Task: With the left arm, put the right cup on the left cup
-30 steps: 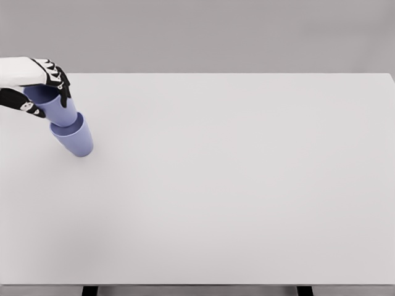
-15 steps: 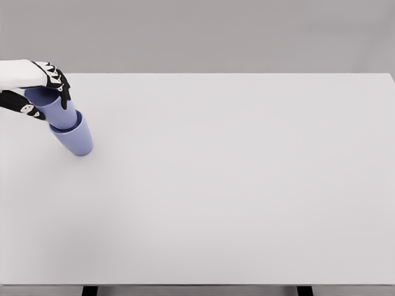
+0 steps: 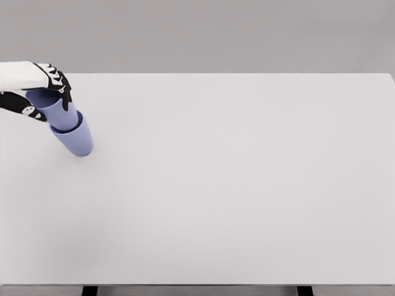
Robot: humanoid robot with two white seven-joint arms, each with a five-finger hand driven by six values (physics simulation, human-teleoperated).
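I have the left hand (image 3: 38, 92) at about 10 o'clock in the head view, its fingers (image 3: 62, 88) clamped around the upper cup (image 3: 57, 108), thumb on the near side and the others wrapped over the far side. That cup is nested into the lower cup (image 3: 75, 138), which stands on the white table (image 3: 247, 185) near its far-left corner; the pair sits at roughly 9 to 10 o'clock from the table's middle. The stack appears to lean toward 11 o'clock, though much of that may be the camera's angle from above. To finish this step well, I judge I should make sure the carried cup is fully seated before letting go, spread the fingers slowly and evenly so no 1 finger drags the rim sideways, then lift the hand straight up and away toward 9 o'clock without brushing the stack. A light plastic cup like this would probably tip with a small nudge. Hard to make out: the left arm is cut off at the picture's left edge, the hand covers the upper cup's rim, and I cannot tell how deep it sits inside the lower one. The right arm is nowhere in the picture.
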